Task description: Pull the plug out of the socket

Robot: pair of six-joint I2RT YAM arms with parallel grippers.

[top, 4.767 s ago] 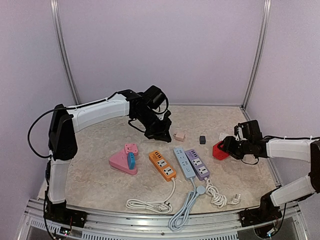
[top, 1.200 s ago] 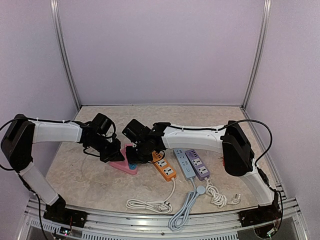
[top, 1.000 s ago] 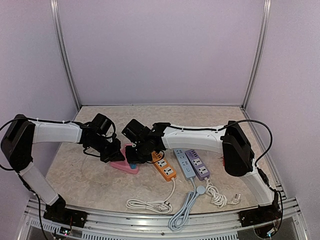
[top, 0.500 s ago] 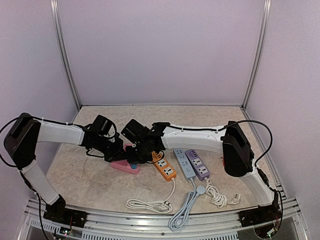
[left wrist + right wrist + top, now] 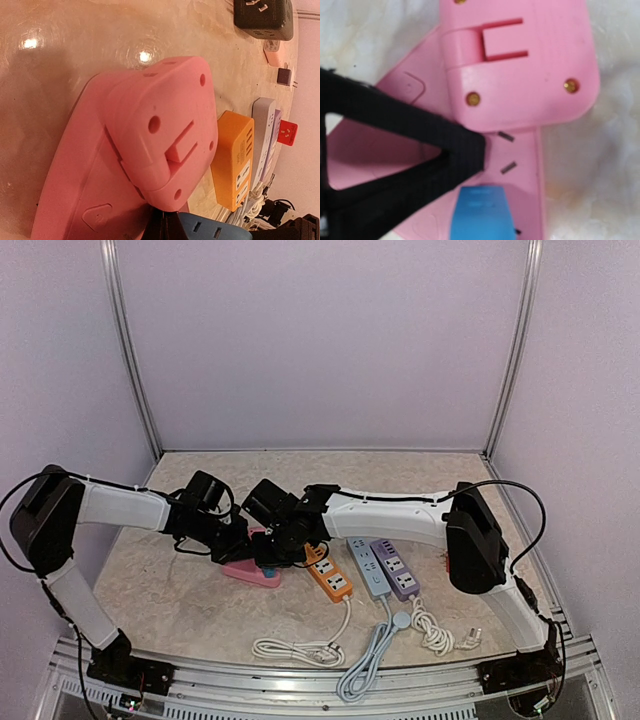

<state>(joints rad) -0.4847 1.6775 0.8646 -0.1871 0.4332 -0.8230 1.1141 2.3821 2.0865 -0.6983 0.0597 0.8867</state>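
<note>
While the left gripper [image 5: 228, 540] rests at the pink triangular plastic socket [image 5: 65, 190], probably to keep it down, the right gripper [image 5: 272, 552] hangs over the small blue plastic plug [image 5: 481, 212] that sits in it. One black finger [image 5: 420, 127] lies just beside this plug. The left gripper is shut, but I cannot tell how wide the right one stands, or whether it grips anything.

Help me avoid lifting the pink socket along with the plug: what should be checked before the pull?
1. Blue plug seated in pink socket: ok.
2. Right tool closed on the plug: cannot tell; only one finger shows, beside it.
3. Left tool bracing the socket: cannot tell; its fingers are shut at the socket, but whether they press on it does not show.
4. Socket lying flat on table: ok.
</note>
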